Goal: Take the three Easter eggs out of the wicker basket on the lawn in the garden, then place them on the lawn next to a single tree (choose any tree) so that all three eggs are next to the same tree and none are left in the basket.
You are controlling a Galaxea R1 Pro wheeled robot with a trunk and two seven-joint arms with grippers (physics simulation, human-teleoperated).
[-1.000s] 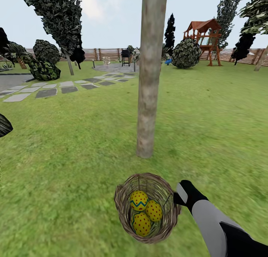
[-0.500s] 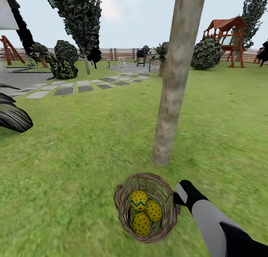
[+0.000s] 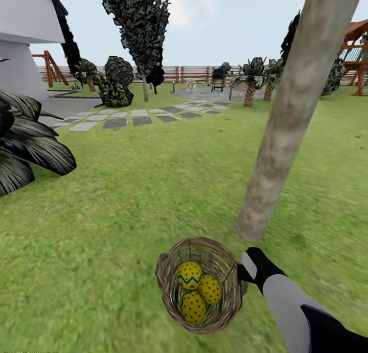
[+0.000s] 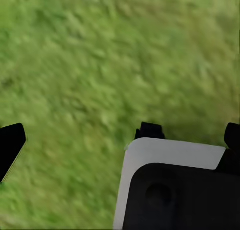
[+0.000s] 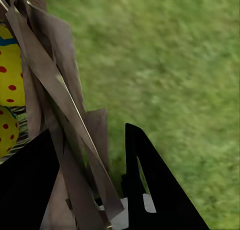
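Head view: trunk of the pale grey-brown leaning tree (image 3: 286,123) now nearer, right of centre; I've driven closer. My right gripper (image 3: 240,272) carries the brown woven wicker basket (image 3: 168,296), three yellow red-dotted eggs (image 3: 198,290) inside.
Right wrist view: fingers (image 5: 150,185) clamp the rim.
Left wrist view: mottled green lawn (image 4: 100,65); left gripper's opening unreadable.

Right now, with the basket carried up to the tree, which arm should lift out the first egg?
Left. The right gripper is clamped on the wicker basket rim, holding it beside the tree. The left gripper hangs over bare lawn, holding nothing, so it is probably free to reach the three Easter eggs.
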